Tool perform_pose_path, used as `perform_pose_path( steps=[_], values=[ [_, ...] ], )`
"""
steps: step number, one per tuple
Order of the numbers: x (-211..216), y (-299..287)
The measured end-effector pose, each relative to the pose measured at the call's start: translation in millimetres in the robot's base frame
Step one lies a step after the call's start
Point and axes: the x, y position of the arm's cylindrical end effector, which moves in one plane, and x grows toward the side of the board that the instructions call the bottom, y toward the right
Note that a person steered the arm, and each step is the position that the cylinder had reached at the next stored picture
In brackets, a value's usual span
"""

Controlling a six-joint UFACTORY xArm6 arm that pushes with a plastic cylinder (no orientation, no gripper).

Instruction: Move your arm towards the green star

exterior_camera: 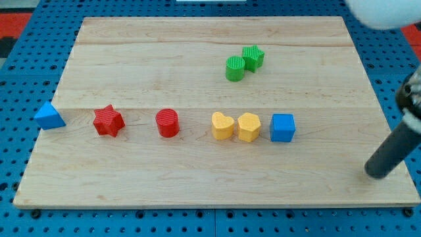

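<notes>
Camera view. Desk (197, 178): pale wooden board on a blue perforated base. The rod enters from the view's right edge, its upper part cut off by the frame; a blurred white shape sits at the top right corner, hard to make out. My tip (376, 172) rests near the board's right edge, lower right, well apart from every block. No pincer on this arm, so no opening to report.

Green star (253, 57) lies in the upper right-centre, touching a green cylinder (235, 69) at its lower left. Star's points too small to give a heading; no clear long axis.

Middle row, left to right: blue triangle (49, 116) overhanging the board's left edge, red star (108, 121), red cylinder (168, 123), yellow heart (222, 126) just beside a yellow hexagon (248, 127), blue cube (283, 128).
</notes>
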Motion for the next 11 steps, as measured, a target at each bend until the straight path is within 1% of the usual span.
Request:
perform_pose_path(
  steps=[1, 2, 4, 5, 6, 7, 8, 9, 10, 11],
  values=[
    [-62, 0],
    [-139, -7],
    [-321, -28],
    [-364, -113],
    [-362, -216],
    [-305, -236],
    [-253, -232],
    [-249, -216],
    [-241, -181],
    [-217, -117]
  ],
)
